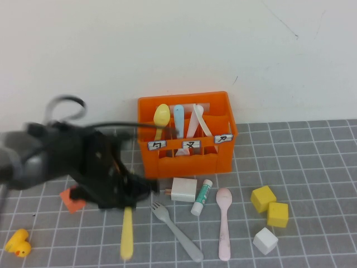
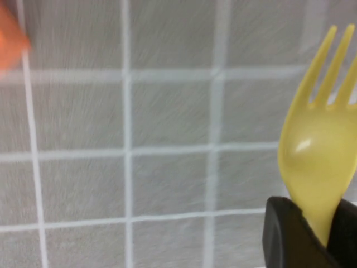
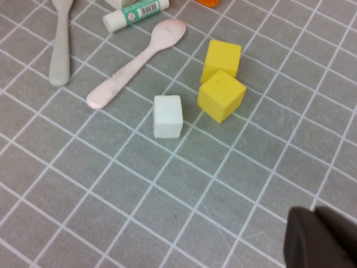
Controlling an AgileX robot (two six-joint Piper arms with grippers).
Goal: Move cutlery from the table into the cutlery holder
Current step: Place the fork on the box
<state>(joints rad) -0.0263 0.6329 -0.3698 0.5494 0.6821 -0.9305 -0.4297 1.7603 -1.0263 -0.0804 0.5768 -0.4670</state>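
Nearest the high camera, the left arm [image 1: 67,162] sprawls across the left side of the table [image 1: 312,167], dark and blurred. Its left gripper [image 1: 127,195] sits low, just in front of the crate's left corner, and is clamped on the yellow fork [image 1: 127,231]; the wrist view shows black fingers [image 2: 290,234] pinching the fork [image 2: 315,162] just below its bowl, tines pointing away over the tiles, while the handle trails toward the camera in the high view.

Behind stands the orange crate [image 1: 187,159] against the wall, already holding a yellow spoon [image 1: 161,116], a pale blue piece [image 1: 178,118] and white pieces.

Grey fork [image 1: 177,231] lies on the table beside the yellow one, tines toward the crate. Pink spoon [image 1: 224,223] lies to its right, bowl toward the crate. A white-and-green tube [image 1: 202,197] lies between them, next to a white box [image 1: 183,190].

Right gripper [image 3: 321,240] hangs above bare tiles near two yellow cubes [image 3: 221,84] and a white cube [image 3: 168,116]; it is shut and empty.

A small yellow duck [image 1: 18,243] sits at the near left
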